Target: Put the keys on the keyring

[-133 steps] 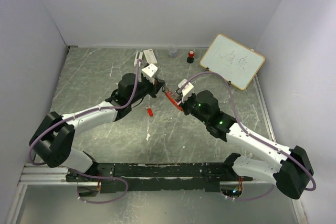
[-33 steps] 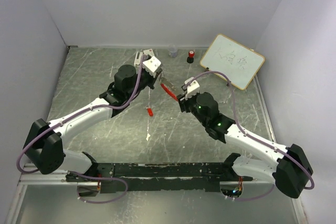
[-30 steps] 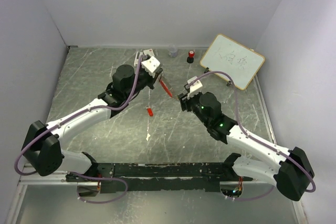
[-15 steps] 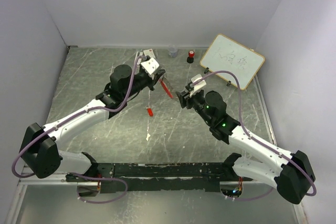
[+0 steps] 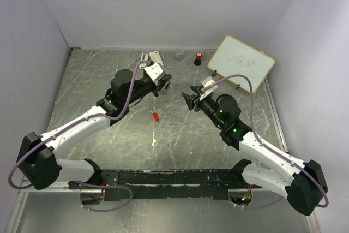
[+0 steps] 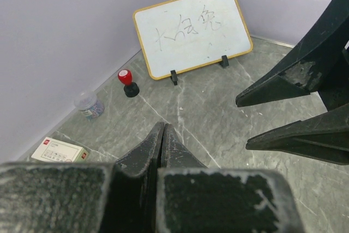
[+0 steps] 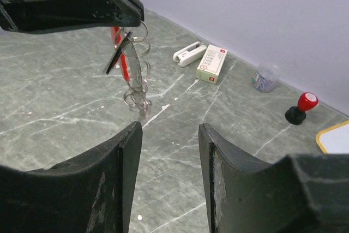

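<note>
My left gripper (image 5: 164,82) is shut on the keyring (image 7: 132,64), which hangs from its fingertips (image 7: 136,13) above the table. In the right wrist view the ring's red fob (image 7: 115,39), a dark tag and small silver rings (image 7: 134,100) dangle below those tips. A key with a red tag (image 5: 155,116) lies flat on the table, below the left gripper. My right gripper (image 5: 188,99) is open with nothing between its fingers (image 6: 283,83), a short way right of the keyring. A small pale piece (image 5: 154,142) lies nearer the bases; I cannot tell what it is.
A whiteboard (image 5: 241,64) on a stand leans at the back right. Along the back wall stand a red-capped stamp (image 5: 198,58), a small clear jar (image 5: 179,54), a white box (image 7: 211,64) and a stapler (image 7: 189,54). Walls close in three sides.
The right gripper has risen a little and opened partway. The left gripper has shifted slightly, and the red fob now hangs under it.
</note>
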{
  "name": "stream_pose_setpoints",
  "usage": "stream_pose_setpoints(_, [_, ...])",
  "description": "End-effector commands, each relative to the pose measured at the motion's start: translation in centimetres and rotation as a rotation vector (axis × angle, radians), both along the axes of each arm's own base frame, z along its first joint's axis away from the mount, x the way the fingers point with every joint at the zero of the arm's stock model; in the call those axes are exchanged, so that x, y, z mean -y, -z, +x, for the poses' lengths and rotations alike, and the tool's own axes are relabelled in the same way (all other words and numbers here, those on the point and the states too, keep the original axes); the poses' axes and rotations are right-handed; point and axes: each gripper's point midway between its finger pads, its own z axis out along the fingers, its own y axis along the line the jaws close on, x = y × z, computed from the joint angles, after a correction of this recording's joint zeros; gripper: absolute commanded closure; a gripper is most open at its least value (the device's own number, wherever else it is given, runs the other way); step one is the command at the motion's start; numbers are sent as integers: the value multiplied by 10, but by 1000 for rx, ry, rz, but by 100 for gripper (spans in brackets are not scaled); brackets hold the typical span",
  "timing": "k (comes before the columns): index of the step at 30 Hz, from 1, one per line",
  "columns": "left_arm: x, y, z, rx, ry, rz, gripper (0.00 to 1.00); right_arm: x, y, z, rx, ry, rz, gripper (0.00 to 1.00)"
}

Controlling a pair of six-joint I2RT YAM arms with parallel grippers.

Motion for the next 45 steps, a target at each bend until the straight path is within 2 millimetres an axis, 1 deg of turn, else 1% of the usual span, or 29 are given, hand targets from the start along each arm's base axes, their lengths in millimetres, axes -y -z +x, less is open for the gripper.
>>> stream_pose_setpoints(1, [3, -19, -12, 37, 47, -51, 93, -5, -19, 1, 62, -31, 21, 54])
stream_pose_setpoints(6, [4, -15, -18, 31, 69, -53, 93, -16, -31, 3, 82, -84, 28, 54])
stream_pose_setpoints(10, [2, -13, -22, 29, 78, -55, 93, -17, -39, 6, 94, -116, 47, 54])
stream_pose_setpoints(13, [1, -11, -22, 23, 71, -58, 93, -18, -39, 8, 69, -144, 65, 53])
stream_pose_setpoints(17, [-1, -13, -19, 4, 40, -78, 93, -24, -38, 3, 59, -185, 80, 52])
stream_pose_setpoints(24, [-3, -13, -6, -33, -60, -112, 93, -35, -38, -4, 25, -257, 105, 57])
stream_pose_setpoints(27, [-5, -12, 1, -53, -120, -127, 93, -37, -38, -3, 9, -261, 111, 59])
stream_pose_setpoints(32, [-1, -13, 6, -75, -184, -156, 93, -40, -34, 1, -20, -255, 126, 63])
stream_pose_setpoints(40, [3, -13, 13, -105, -275, -200, 93, -43, -23, 5, -54, -245, 122, 64])
stream_pose_setpoints(45, [6, -15, 15, -121, -309, -221, 93, -45, -19, 5, -69, -248, 128, 67])
